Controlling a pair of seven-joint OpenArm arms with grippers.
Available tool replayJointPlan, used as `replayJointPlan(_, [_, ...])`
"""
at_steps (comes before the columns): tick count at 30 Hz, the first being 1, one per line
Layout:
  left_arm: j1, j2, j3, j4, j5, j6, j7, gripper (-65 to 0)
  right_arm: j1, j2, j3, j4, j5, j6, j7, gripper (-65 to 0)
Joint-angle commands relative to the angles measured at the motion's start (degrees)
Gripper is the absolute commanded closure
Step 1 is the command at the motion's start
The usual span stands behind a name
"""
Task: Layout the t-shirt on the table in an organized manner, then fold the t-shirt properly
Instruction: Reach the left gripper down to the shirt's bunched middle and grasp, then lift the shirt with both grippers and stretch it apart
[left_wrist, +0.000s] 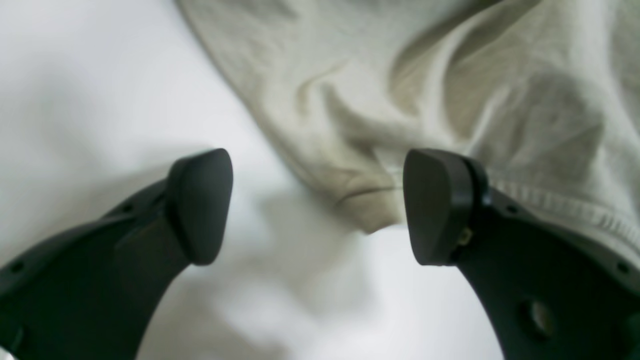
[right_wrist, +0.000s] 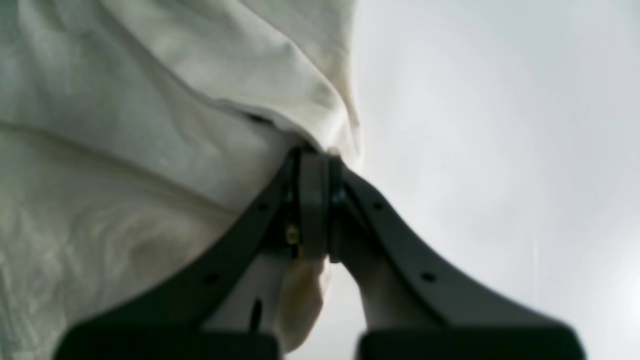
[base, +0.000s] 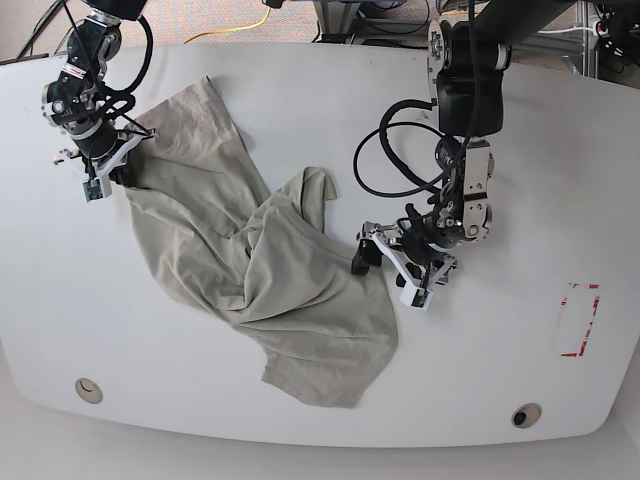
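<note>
Left gripper (left_wrist: 317, 205) is spread wide by the t-shirt (base: 270, 270) on the bench (base: 500, 360), w/ right gripper (right_wrist: 315, 165) pinching its edge.

Base view is bright and evenly lit from above, sharp throughout, with only short soft shadows under the arms and the t-shirt (base: 262, 270) on the table (base: 300, 100); the table edges bow slightly at the frame borders. Both wrist views are soft and out of focus, fabric folds smeared. The white tabletop is nearly blown out, with diffuse grey shadows below the left gripper (left_wrist: 318, 206) fingers.
</note>
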Motion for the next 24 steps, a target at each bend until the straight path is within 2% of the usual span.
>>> replayJointPlan(1, [-1.6, 0.4, 0.3, -0.9, -0.7, -0.2, -0.5, -50.7, 0.5, 0.8, 0.3, 1.2, 0.5, -0.2, 1.0, -0.2])
replayJointPlan(5, [-3.0, 1.6, 0.3, -4.3, -0.7, -0.2, -2.2, -50.7, 0.6, 0.8, 0.3, 1.2, 0.5, -0.2, 1.0, -0.2])
replayJointPlan(15, [-3.3, 1.9, 0.4, -7.7, -0.5, -0.2, -4.0, -50.4, 0.6, 0.8, 0.3, 1.2, 0.5, -0.2, 1.0, -0.2])
replayJointPlan(17, [-3.3, 1.9, 0.7, -7.7, -0.4, -0.2, -4.0, -48.5, 0.6, 0.8, 0.3, 1.2, 0.5, -0.2, 1.0, -0.2])
replayJointPlan(20, [-3.3, 1.8, 2.7, -7.7, -0.4, -0.2, -4.1, -39.9, 0.6, 0.8, 0.3, 1.3, 0.5, -0.2, 1.0, -0.2])
replayJointPlan(24, [-3.3, 1.8, 4.3, -7.7, -0.4, 0.1, -4.6, -21.0, 0.6, 0.8, 0.3, 1.3, 0.5, -0.2, 1.0, -0.2])
